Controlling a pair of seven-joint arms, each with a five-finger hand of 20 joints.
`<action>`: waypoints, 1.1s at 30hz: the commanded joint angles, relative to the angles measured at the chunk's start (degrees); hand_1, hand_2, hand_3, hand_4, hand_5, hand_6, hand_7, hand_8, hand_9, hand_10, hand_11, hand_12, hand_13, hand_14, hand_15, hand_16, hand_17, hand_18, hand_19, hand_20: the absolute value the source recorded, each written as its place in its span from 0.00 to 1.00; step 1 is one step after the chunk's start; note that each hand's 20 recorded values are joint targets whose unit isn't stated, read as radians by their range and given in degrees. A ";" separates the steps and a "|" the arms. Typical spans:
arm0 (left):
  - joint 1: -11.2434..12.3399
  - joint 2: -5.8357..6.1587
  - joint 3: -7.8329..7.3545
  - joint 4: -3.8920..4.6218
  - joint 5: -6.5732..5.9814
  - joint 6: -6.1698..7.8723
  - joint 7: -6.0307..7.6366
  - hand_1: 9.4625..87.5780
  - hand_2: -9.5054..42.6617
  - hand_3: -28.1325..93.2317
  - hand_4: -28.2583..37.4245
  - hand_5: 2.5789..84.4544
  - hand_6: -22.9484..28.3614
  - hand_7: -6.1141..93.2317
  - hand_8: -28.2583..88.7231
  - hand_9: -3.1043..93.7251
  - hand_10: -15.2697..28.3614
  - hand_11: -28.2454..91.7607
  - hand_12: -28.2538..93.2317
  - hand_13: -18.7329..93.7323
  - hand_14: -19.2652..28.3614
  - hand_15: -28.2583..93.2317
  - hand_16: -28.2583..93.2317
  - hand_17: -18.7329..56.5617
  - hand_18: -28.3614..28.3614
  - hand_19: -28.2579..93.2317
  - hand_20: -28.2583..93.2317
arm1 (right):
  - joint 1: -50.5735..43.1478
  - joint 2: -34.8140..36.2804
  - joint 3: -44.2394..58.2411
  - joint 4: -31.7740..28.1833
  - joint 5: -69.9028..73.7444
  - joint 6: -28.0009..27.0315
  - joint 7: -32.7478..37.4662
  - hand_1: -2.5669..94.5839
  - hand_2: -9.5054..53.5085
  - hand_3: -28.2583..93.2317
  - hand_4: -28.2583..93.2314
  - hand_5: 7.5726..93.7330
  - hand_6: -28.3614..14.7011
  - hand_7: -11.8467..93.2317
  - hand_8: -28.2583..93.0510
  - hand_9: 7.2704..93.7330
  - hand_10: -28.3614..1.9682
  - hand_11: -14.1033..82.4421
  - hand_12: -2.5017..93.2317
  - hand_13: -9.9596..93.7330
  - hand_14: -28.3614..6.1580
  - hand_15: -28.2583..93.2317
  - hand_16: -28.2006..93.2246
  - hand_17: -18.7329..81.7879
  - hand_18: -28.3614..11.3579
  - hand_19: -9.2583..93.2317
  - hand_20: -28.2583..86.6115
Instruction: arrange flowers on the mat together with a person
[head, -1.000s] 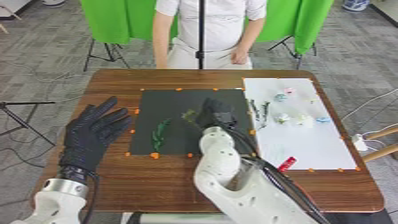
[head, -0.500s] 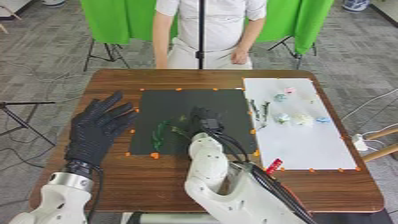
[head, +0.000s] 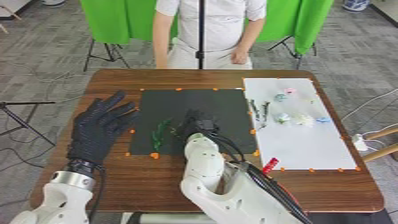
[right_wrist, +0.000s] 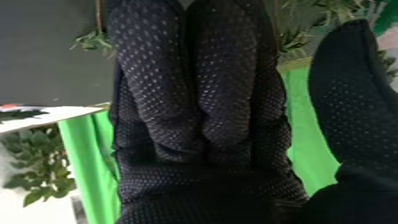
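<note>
In the head view my right hand (head: 201, 123) is low over the dark mat (head: 169, 102). Just left of it, close to its fingers, is a small sprig (head: 174, 131); a larger green sprig (head: 160, 134) lies farther left on the mat. My left hand (head: 96, 131) hovers, fingers spread, beside the mat's left edge. The right wrist view has my right hand (right_wrist: 200, 95) with straight fingers and the thumb apart. Leafy greenery (right_wrist: 91, 41) appears beyond the fingers, and more leaves (right_wrist: 293, 41) between fingers and thumb. A person sits across the table, arms down.
A white board (head: 306, 145) on the right bears a pink flower (head: 290, 90), a blue flower (head: 280, 97), a white flower (head: 304, 120) and thin green stems (head: 265, 111). A red object (head: 270, 164) lies by its near left edge.
My right hand has come left and nearer across the mat. The small sprig beside it has shifted toward the larger sprig. My left hand has moved slightly.
</note>
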 joint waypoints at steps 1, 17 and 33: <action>1.06 0.28 0.30 0.17 -0.13 0.53 0.11 0.15 0.44 0.84 0.00 0.41 0.69 0.12 0.18 0.40 0.91 0.44 0.30 0.40 1.00 0.63 0.13 0.14 0.95 0.70 0.22 | 1.24 0.97 -1.90 -1.58 -2.76 8.01 -0.56 0.38 0.02 0.82 0.00 0.95 0.64 0.24 0.13 1.00 0.56 0.51 0.17 0.97 0.54 0.59 0.38 0.46 0.21 0.91 0.13; 7.77 0.02 -2.47 -2.12 -0.26 2.22 1.56 0.15 0.44 0.84 0.00 0.41 0.69 0.12 0.18 0.40 0.90 0.44 0.30 0.40 1.00 0.63 0.13 0.14 0.96 0.71 0.23 | -0.46 6.07 0.44 -12.57 -0.26 15.50 -3.71 0.37 0.04 0.82 0.00 0.93 0.63 0.24 0.13 1.00 0.53 0.48 0.18 0.94 0.52 0.58 0.39 0.45 0.21 0.90 0.14; 13.68 1.90 -1.54 -1.46 2.74 5.89 11.60 0.12 0.44 0.84 0.00 0.38 0.65 0.13 0.18 0.39 0.89 0.44 0.30 0.40 1.00 0.63 0.13 0.13 0.94 0.69 0.22 | -34.20 15.61 37.78 -29.70 72.50 11.07 -39.92 0.23 0.27 0.89 0.00 0.58 0.52 0.22 0.13 0.63 0.27 0.31 0.15 0.62 0.21 0.56 0.32 0.29 0.21 0.66 0.32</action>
